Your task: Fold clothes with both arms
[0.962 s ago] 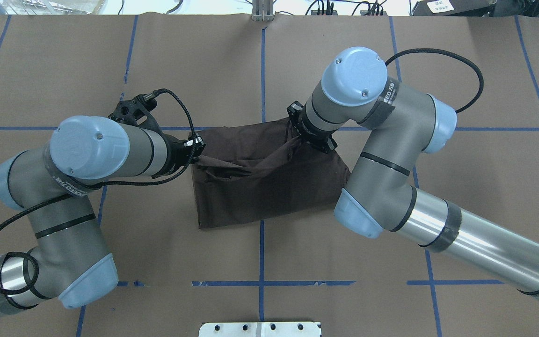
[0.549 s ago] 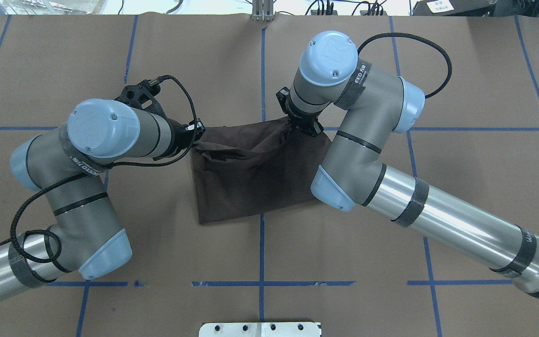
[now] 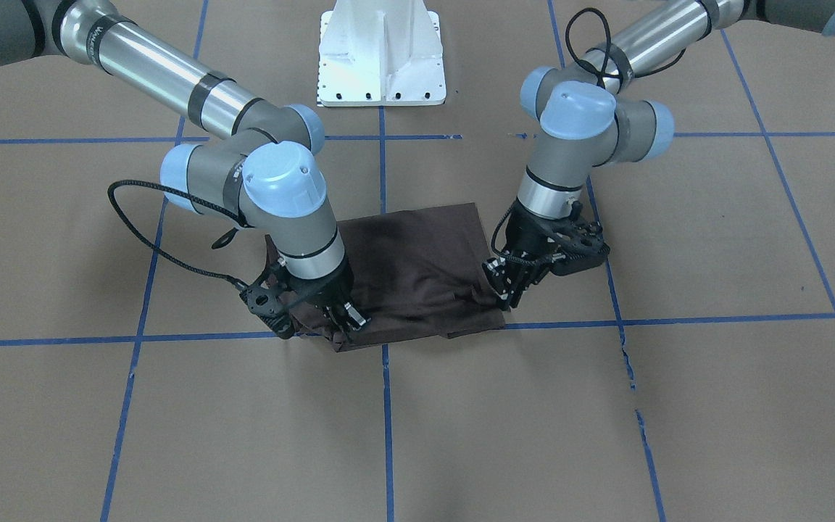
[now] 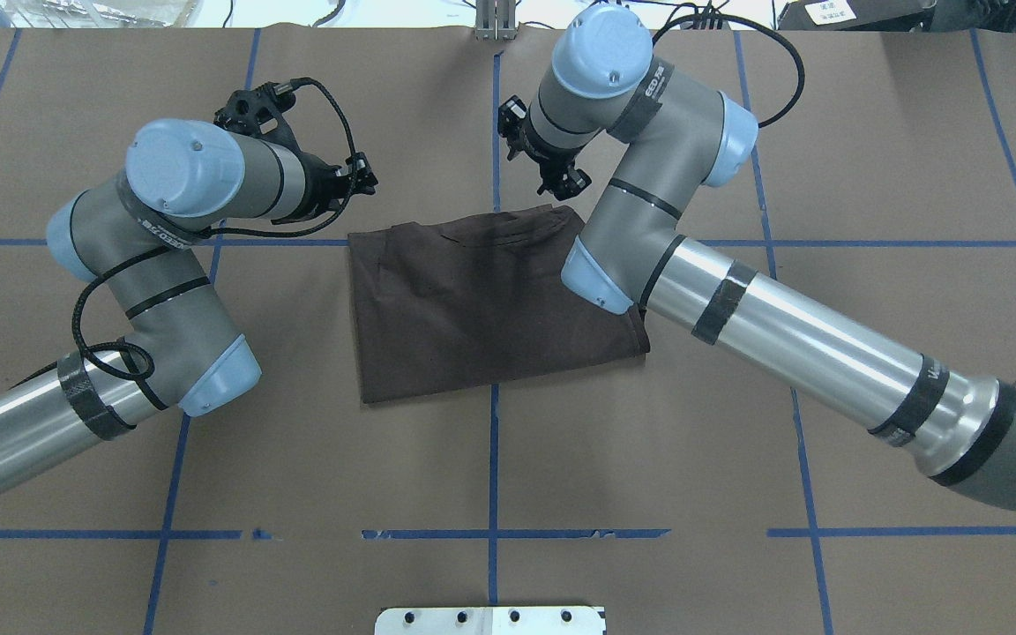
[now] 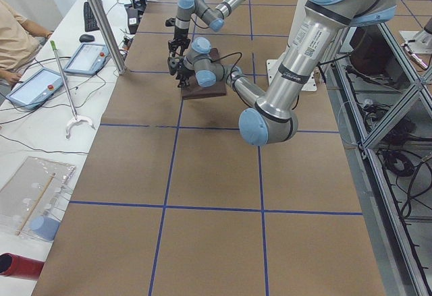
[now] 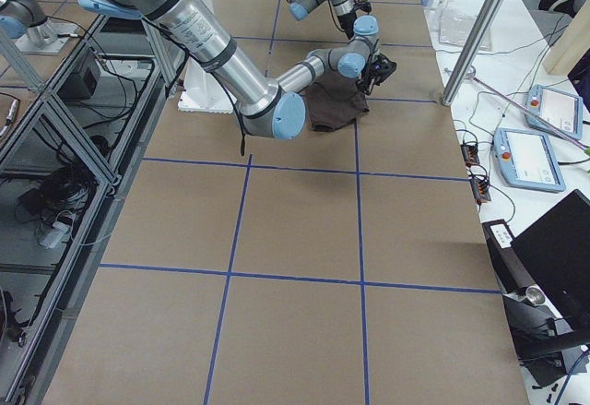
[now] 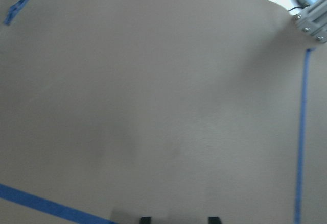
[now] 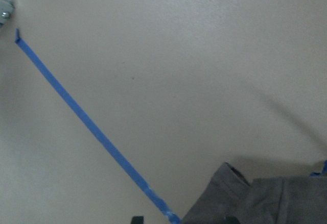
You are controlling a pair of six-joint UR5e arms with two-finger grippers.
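The dark brown T-shirt (image 4: pixel 481 300) lies folded flat in a rough rectangle on the brown paper table (image 4: pixel 870 132). It also shows in the front view (image 3: pixel 417 268). My left gripper (image 4: pixel 365 181) hangs open and empty just past the shirt's far left corner; in the front view it (image 3: pixel 508 290) is at the right. My right gripper (image 4: pixel 561 183) is open and empty just past the far right corner, and shows in the front view (image 3: pixel 345 322). The right wrist view shows a corner of the shirt (image 8: pixel 265 203) below its parted fingertips. The left wrist view shows only bare table.
Blue tape lines (image 4: pixel 492 115) grid the table. The white pedestal base (image 3: pixel 381 58) stands at the robot's side. A metal post (image 5: pixel 101 19), tablets (image 5: pixel 88 56) and a seated person (image 5: pixel 13 40) are beyond the far table edge.
Both grippers let go of the shirt's raised far edge and moved away toward the far side. The bunched cloth has dropped and now lies flat.
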